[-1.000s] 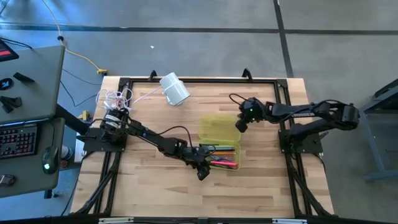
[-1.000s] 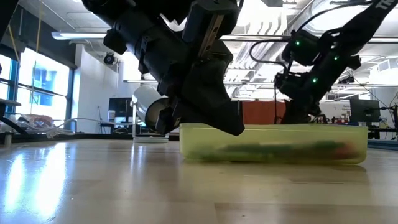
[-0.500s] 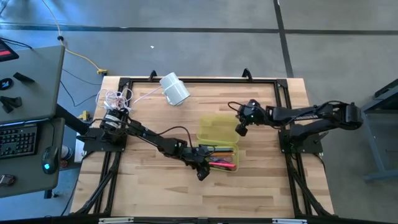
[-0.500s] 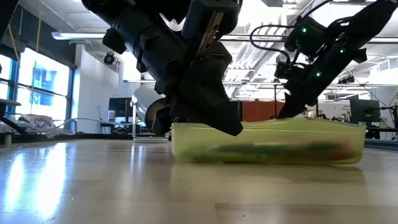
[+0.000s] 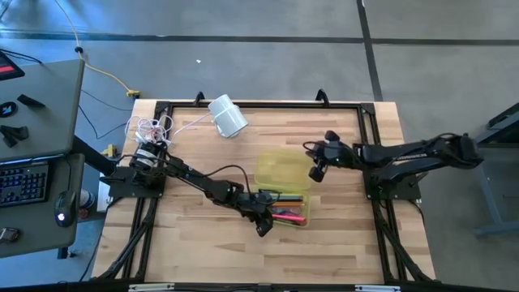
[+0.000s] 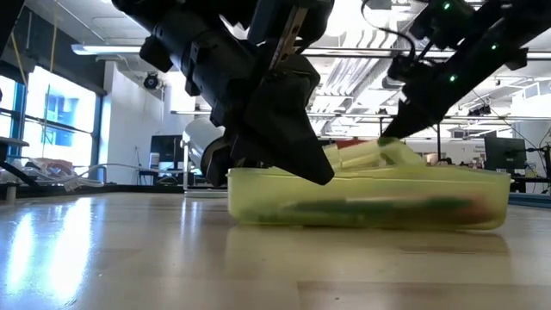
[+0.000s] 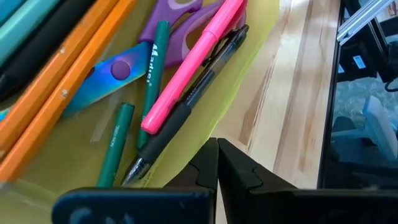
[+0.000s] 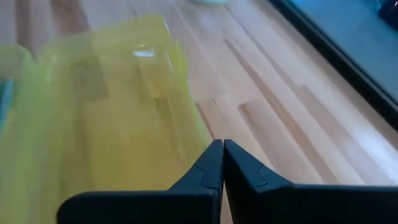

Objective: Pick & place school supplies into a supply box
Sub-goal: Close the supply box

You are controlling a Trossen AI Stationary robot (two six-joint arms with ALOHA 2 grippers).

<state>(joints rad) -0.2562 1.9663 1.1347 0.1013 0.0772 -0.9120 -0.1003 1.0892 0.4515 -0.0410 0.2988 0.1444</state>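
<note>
Near the middle of the wooden counter (image 5: 195,243), toward its right edge, the supply box (image 5: 282,185) is seen lying open, its lid (image 5: 277,169) partly raised on the far side. Pens and pencils (image 5: 288,212) and the scissors (image 7: 143,53) are held inside it. The left gripper (image 5: 263,225) is set at the box's near edge with jaws closed on its thin wall. The right gripper (image 5: 317,173) is placed at the lid's right edge, jaws closed.
</note>
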